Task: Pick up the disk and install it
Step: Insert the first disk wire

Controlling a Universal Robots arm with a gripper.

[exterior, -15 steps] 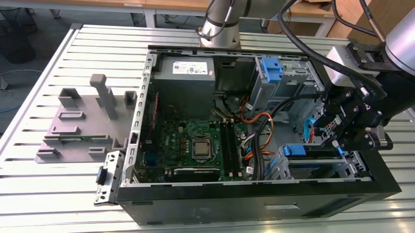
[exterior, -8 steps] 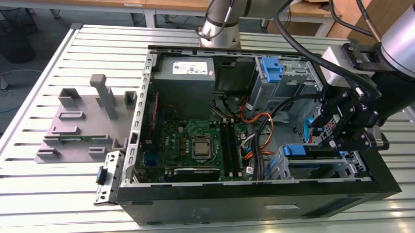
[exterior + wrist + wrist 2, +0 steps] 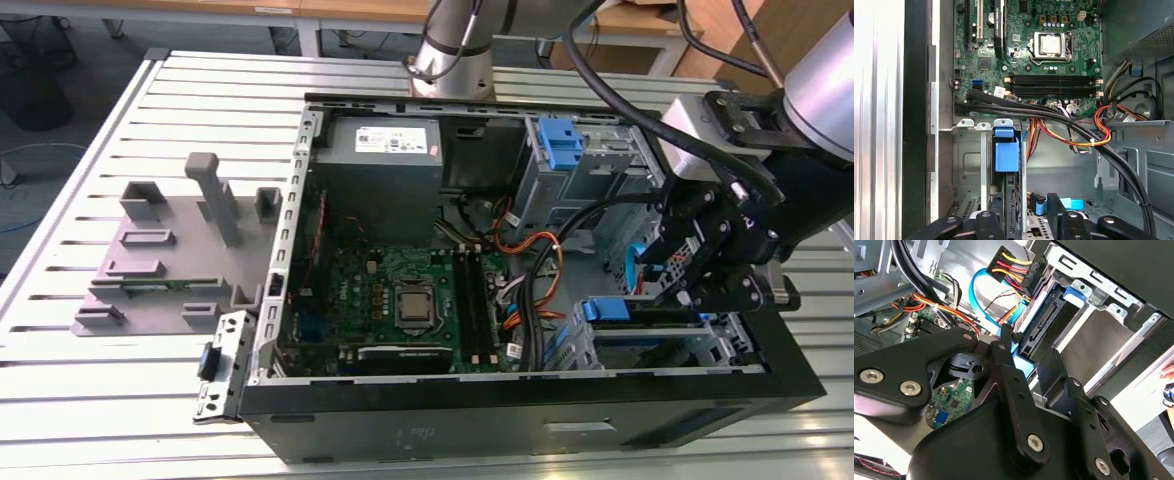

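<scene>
Currently tool (image 3: pixel 674 275) open over disk (image 3: pixel 643 262), which sits on edge in drive cage (image 3: pixel 654 335) in case. Rigid, dense, shock-sensitive — grip side rails of blue carrier, not connector end.

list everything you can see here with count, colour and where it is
computer case: one, black, open, on the slatted table
table: one, silver slats, under everything
motherboard: one, green, on the case floor
power supply box: one, grey, far corner of the case
disk: one, blue-framed, at the drive bay, between the gripper fingers
blue bracket: one, in the far drive cage
cables: a bundle, orange, red, yellow and black, across the case
fixture: one, grey, on the table toward the exterior view's left
gripper: one, black, by the near drive bay
</scene>
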